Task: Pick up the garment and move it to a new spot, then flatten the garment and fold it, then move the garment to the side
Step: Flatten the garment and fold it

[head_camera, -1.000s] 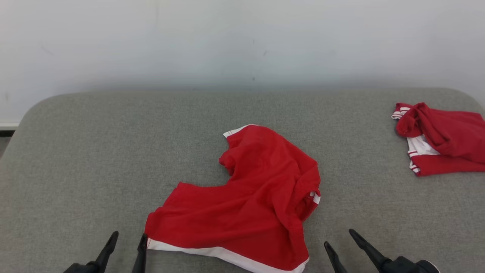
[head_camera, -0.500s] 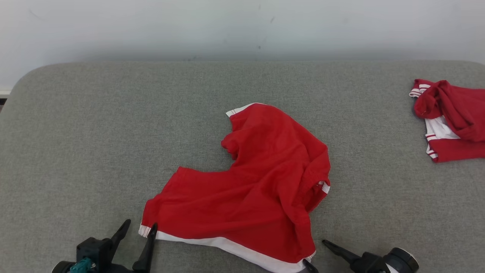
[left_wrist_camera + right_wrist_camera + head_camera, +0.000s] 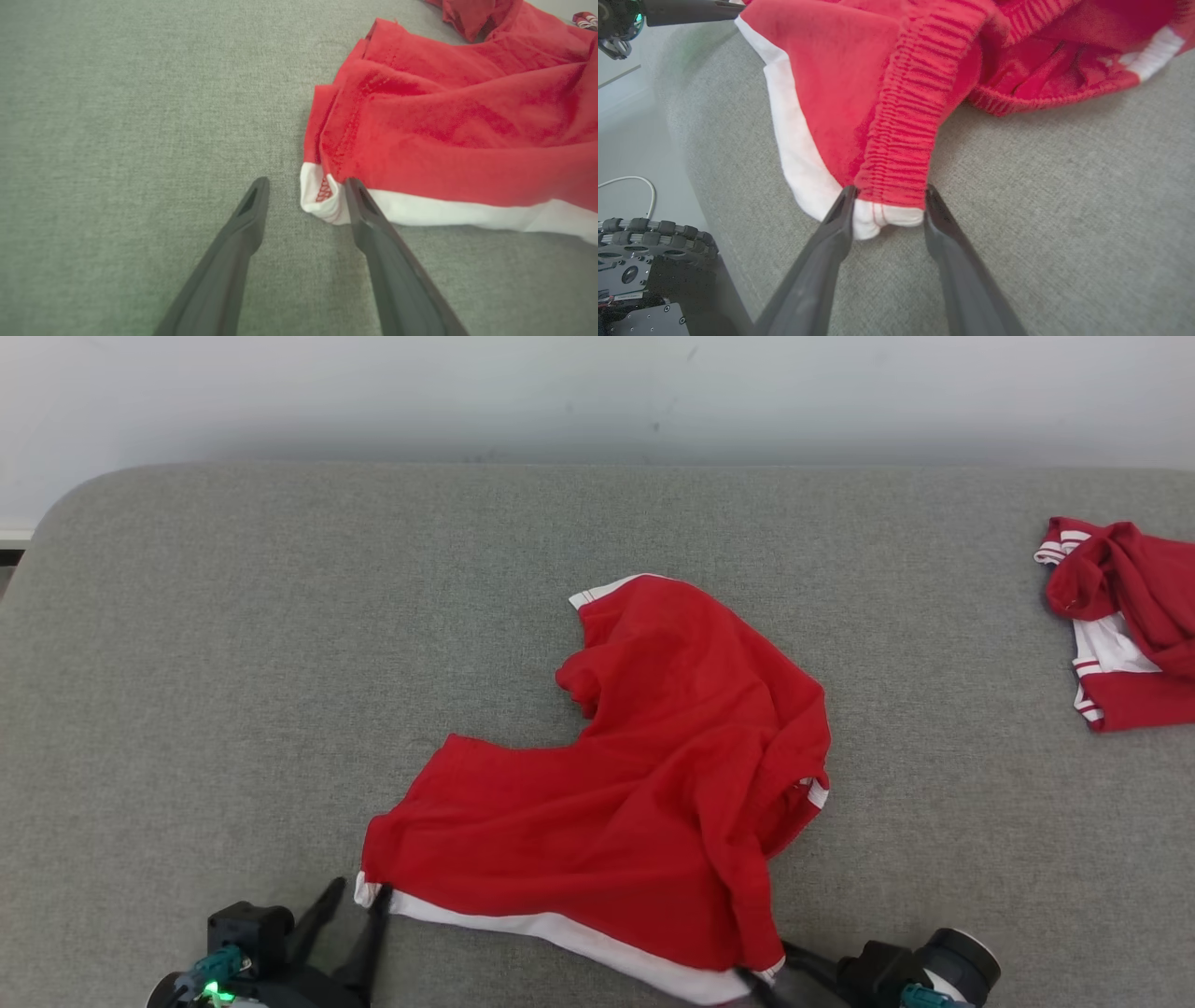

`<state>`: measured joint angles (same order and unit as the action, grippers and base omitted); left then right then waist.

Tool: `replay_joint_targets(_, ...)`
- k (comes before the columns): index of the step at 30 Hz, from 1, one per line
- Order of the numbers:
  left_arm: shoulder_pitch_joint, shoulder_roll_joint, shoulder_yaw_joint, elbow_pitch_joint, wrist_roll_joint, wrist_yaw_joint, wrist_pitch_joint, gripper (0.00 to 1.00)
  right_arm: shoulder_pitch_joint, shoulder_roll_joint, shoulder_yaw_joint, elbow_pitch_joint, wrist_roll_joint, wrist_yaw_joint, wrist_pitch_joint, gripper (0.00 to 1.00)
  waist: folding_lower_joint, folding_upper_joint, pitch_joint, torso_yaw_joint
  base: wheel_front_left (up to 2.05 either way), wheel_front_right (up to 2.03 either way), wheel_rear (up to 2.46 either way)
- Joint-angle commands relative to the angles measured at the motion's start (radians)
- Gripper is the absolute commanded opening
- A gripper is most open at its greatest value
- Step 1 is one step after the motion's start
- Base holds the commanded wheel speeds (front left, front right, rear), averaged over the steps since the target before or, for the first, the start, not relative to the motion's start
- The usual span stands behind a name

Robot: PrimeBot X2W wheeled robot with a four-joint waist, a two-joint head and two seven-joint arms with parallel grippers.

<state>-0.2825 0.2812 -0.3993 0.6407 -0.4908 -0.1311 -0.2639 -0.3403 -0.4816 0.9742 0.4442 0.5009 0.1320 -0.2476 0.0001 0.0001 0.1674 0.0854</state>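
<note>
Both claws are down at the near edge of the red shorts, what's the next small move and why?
Probably close both claws. The left claw has the white hem corner of the red shorts between its open jaws, and the right claw straddles the other near corner, with nothing pinched yet. Both corners lie on the grey cushion, so gripping comes before lifting.

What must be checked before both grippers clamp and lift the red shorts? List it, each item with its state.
1. White hem corner of the red shorts lies between the fingers of the left gripper: ok.
2. Waistband end lies between the fingers of the right gripper: ok.
3. Jaws clamped on cloth: not ok, both stand open.
4. Every cloth layer caught at each corner: cannot tell.
5. The second red garment lies apart from the shorts: ok.
6. Shorts flat on the grey surface: not ok, crumpled.
</note>
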Motion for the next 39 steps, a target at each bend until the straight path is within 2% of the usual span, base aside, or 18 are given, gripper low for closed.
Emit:
replay_joint_targets(1,-0.009,-0.002,-0.004,0.006,-0.006,0.001,0.000,0.00,-0.008,-0.006,0.001,0.000,0.006,-0.003,-0.007,0.00,-0.0001,-0.0001,0.000,-0.001,0.00,0.00,0.00)
replay_joint_targets(7,0.015,0.006,0.012,-0.042,-0.039,0.001,0.000,0.00,0.012,0.003,-0.021,-0.046,0.015,-0.003,-0.018,0.00,-0.0001,-0.0001,-0.018,-0.006,0.00,0.00,0.00)
replay_joint_targets(15,0.025,0.028,0.090,-0.186,-0.048,0.001,0.000,0.00,0.044,0.027,-0.160,-0.221,0.000,-0.003,-0.018,0.00,-0.0001,-0.0001,-0.051,-0.016,0.00,0.00,0.00)
replay_joint_targets(20,-0.067,0.053,0.098,-0.242,-0.079,0.001,0.000,0.00,-0.001,0.038,-0.244,-0.285,0.036,-0.003,-0.018,0.00,-0.0001,-0.0001,-0.052,-0.019,0.00,0.00,0.00)
replay_joint_targets(24,-0.228,0.097,0.045,-0.248,-0.117,0.001,0.019,0.00,-0.091,0.048,-0.303,-0.305,0.100,-0.003,-0.017,0.00,-0.0001,-0.0001,-0.008,-0.030,0.00,0.00,0.00)
replay_joint_targets(28,-0.450,0.135,0.017,-0.258,-0.195,0.001,0.093,0.00,-0.250,0.072,-0.359,-0.313,0.184,-0.003,0.032,0.00,-0.0001,-0.0001,0.085,-0.049,0.00,0.00,0.00)
replay_joint_targets(33,-0.778,0.141,0.031,-0.220,-0.295,0.001,0.190,0.00,-0.518,0.098,-0.444,-0.296,0.253,-0.003,0.113,0.00,-0.0001,-0.0001,0.235,-0.062,0.00,0.00,0.00)
replay_joint_targets(39,-1.155,0.132,-0.002,-0.097,-0.283,0.001,0.237,0.00,-0.876,0.147,-0.563,-0.162,0.313,-0.003,0.248,0.00,-0.0001,-0.0001,0.384,-0.063,0.00,0.00,0.00)
